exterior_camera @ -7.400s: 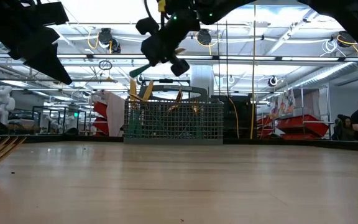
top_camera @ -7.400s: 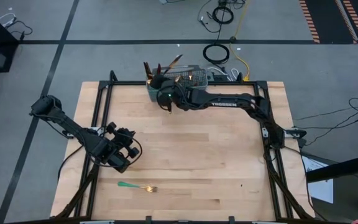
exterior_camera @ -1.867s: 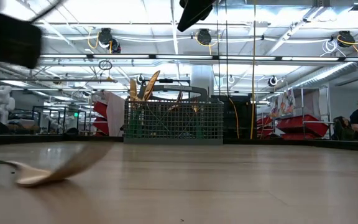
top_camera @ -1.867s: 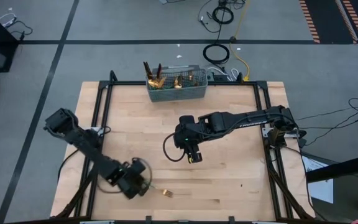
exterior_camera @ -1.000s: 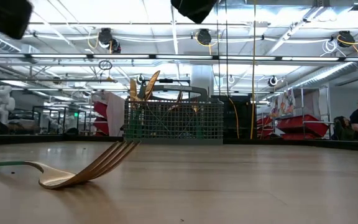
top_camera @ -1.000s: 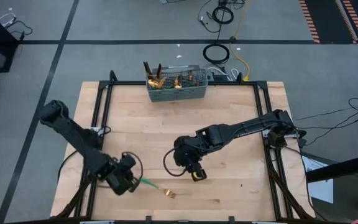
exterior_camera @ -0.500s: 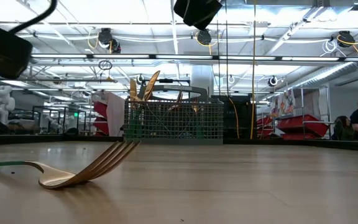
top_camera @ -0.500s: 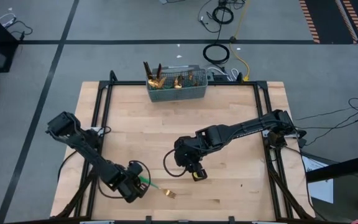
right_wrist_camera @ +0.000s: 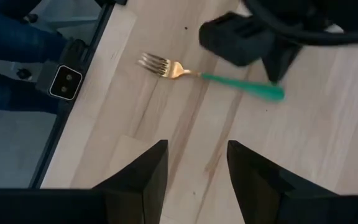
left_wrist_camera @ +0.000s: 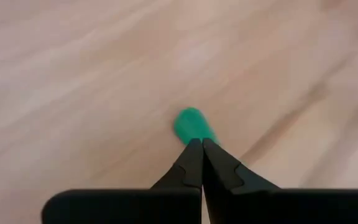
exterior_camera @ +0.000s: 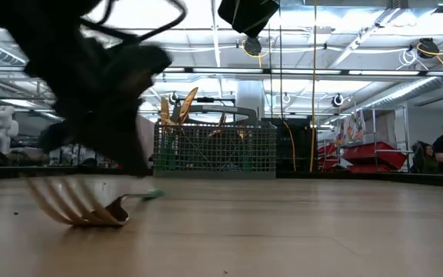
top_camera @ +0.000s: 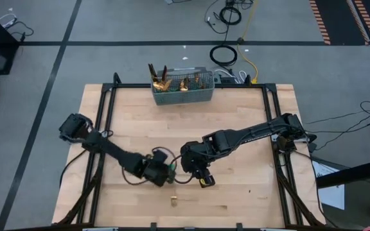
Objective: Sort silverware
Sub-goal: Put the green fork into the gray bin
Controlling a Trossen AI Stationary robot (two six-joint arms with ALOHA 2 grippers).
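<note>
High view: grey wire-mesh caddy (top_camera: 182, 88) at far table (top_camera: 236, 135) edge, gold-headed silverware (top_camera: 160, 76) poking up from its compartments. Nothing between fork (right_wrist_camera: 210, 76) and either arm. Gold tines, slim teal-green handle; lying on bare wood near the front edge. Left gripper (top_camera: 167, 176) clenched on nothing, near handle's end. Right gripper (top_camera: 202, 178) just beside, fingers (right_wrist_camera: 132, 180) parted, empty.

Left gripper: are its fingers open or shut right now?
Shut. In the left wrist view the left gripper shows its fingers pressed together near the green handle of the fork.
</note>
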